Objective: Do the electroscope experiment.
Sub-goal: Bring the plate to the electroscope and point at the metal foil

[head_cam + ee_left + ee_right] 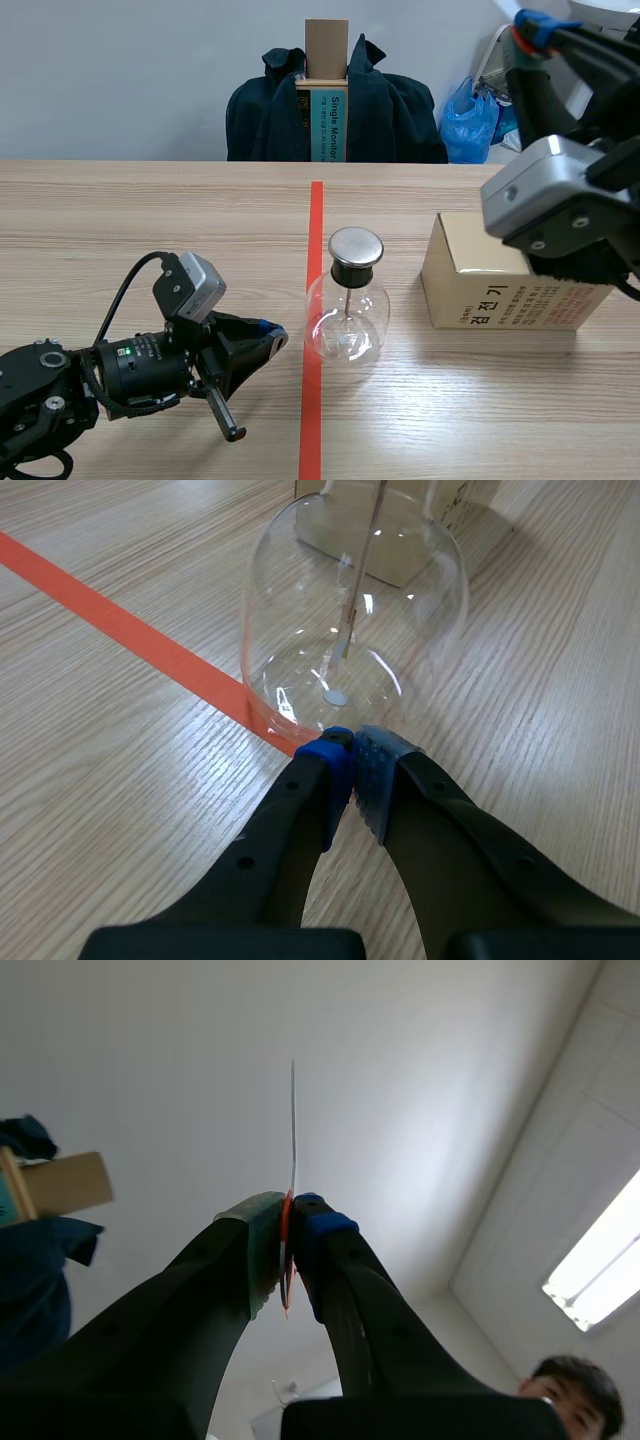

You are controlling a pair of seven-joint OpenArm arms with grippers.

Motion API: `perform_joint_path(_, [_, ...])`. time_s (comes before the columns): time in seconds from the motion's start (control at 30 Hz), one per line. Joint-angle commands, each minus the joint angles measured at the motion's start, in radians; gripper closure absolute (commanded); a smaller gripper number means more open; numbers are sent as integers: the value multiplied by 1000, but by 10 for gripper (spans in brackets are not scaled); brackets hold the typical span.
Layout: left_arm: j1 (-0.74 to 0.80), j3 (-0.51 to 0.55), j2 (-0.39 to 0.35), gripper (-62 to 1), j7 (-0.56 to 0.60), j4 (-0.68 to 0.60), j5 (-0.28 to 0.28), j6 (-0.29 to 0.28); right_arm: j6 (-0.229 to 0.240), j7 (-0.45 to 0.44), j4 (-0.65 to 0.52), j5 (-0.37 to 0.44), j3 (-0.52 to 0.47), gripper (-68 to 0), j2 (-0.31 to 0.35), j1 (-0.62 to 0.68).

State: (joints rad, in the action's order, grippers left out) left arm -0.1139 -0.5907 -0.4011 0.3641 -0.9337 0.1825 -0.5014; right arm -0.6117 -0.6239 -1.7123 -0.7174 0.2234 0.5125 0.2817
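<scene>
The electroscope, a clear glass flask (345,318) with a round metal cap (356,246) and a thin rod inside, stands on the table just right of the tape line. My left gripper (272,338) lies low beside it on the left. In the left wrist view this gripper (352,748) is shut on nothing, its tips almost at the base of the flask (352,600). My right arm is raised at the far right, and its gripper (538,26) points upward. That gripper (288,1250) is shut on a thin flat thing, seen edge-on against the wall.
A tan cardboard box (500,288) with printed text lies right of the flask, under the right arm. Across the table a chair draped with a dark jacket (380,115) holds an upright carton (326,90). A blue bag (470,120) hangs behind. A person's head (575,1390) shows in the right wrist view.
</scene>
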Motion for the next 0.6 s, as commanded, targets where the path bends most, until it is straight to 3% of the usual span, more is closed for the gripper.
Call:
perform_joint_path(0.0, [-5, 6, 8, -27, 14, -24, 7, 5, 19, -1, -13, -18, -5, -8, 11, 8])
perform_joint_path(0.07, [-6, 7, 10, -27, 14, -24, 7, 21, 42, -22, 1, -21, -5, -8, 10, 22])
perform_joint_path(0.3, [-5, 7, 10, -27, 13, -21, 7, 47, 48, -100, 175, -69, 7, -8, -7, 32])
perform_joint_path(0.5, [-5, 7, 10, -27, 13, -21, 7, 47, -24, -143, 313, -91, 7, -8, -39, 29])
perform_joint_path(0.57, [-5, 7, 10, -27, 13, -21, 7, 47, -28, -140, 340, -91, 7, -8, -42, 23])
